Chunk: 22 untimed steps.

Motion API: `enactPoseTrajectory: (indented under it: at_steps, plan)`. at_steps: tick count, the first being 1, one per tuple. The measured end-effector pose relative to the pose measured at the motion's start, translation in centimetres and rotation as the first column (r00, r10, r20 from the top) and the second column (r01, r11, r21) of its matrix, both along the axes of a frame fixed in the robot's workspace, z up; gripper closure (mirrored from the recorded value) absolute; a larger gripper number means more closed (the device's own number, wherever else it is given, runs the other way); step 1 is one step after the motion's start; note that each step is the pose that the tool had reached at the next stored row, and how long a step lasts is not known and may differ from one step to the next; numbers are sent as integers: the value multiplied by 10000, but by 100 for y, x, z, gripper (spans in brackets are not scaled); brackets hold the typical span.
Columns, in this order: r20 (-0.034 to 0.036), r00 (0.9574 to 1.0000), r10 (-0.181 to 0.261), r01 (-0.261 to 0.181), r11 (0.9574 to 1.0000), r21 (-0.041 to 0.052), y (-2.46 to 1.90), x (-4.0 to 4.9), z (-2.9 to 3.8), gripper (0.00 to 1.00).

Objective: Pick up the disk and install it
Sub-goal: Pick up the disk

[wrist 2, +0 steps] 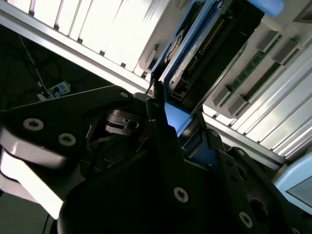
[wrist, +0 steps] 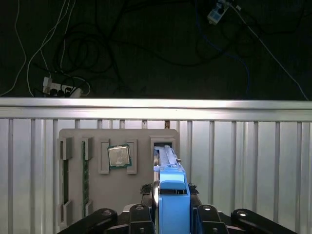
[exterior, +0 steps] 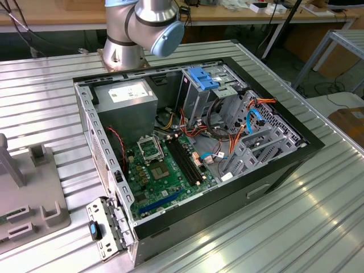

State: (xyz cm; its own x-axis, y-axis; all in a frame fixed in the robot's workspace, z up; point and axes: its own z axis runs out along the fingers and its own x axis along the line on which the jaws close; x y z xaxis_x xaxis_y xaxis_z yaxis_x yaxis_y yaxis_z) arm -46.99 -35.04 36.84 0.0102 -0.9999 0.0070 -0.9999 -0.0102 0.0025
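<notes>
One black hand grips the upright blue-railed, dark grey metal disk at a grey slotted holder.

Table: ribbed bare metal slats, shiny, lots of glare. Computer case: matt black outside, dull grey sheet metal inside. Motherboard: green board, slight gloss. Bracket: light-blue plastic, ribbed. Arm: smooth silvery metal, pale blue plastic cap. Disk: bright blue plastic rails, smooth, bit of sheen. Gripper: matt black, small silvery screw heads. Tray: matt grey plastic, looks kinda printed. Chip on it: silvery metal lid, satin finish.
</notes>
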Motion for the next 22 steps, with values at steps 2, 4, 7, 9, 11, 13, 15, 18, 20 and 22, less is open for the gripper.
enactPoseTrajectory:
  at_steps: [2, 4, 7, 9, 11, 13, 15, 18, 20, 22]
  plan:
    - [1, 10000, 0, 0, 10000, 0, 0, 0, 188, 63]
    - [1, 10000, 0, 0, 10000, 0, 0, 0, 275, 63]
    - [2, 10000, 0, 0, 10000, 0, 0, 0, 380, 63]
    - [4, 10000, 0, 0, 10000, 1, 0, 0, 424, 63]
    - [4, 10000, 0, 0, 10000, 0, 0, 0, 478, 63]
    - [5, 10000, 0, 0, 10000, 1, 0, 0, 588, 63]
    - [4, 10000, 0, 0, 10000, 0, 0, 0, 694, 63]
    - [7, 10000, 0, 0, 10000, 1, 0, 0, 851, 63]
    - [10, 10000, 0, 0, 10000, 1, 0, 0, 941, 63]
    - [11, 10000, 0, 0, 10000, 0, 0, 0, 984, 63]
